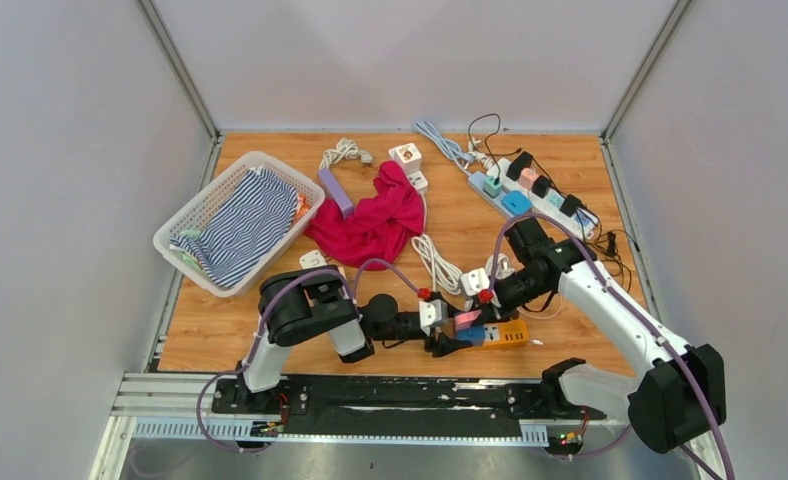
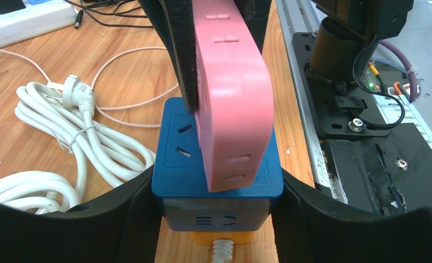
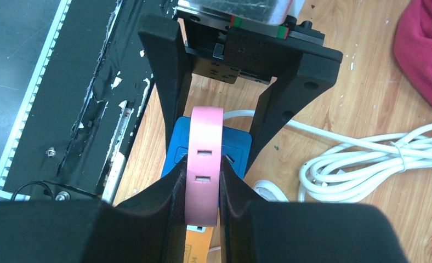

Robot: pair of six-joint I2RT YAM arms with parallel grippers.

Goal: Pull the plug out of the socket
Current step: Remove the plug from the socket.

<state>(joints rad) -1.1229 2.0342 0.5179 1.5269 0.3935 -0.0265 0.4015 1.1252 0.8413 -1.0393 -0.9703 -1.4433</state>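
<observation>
Lower centre of top view: right gripper (image 3: 203, 178) pinches pink plug (image 2: 233, 93); left gripper (image 2: 216, 211) clamps blue socket (image 2: 172, 164) under it.

Bright, even light falls from above, leaving only soft shadows on the orange-brown wooden tabletop (image 1: 220, 335). My black foam finger pads (image 2: 55, 233) blur near both wrist lenses.

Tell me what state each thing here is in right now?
pink plug, seated in the blue socket, not yet pulled
right gripper, shut on the pink plug
left gripper, shut on the blue socket
white cable, coiled and tied
basket, holding a striped cloth
red cloth, crumpled in a heap
</observation>
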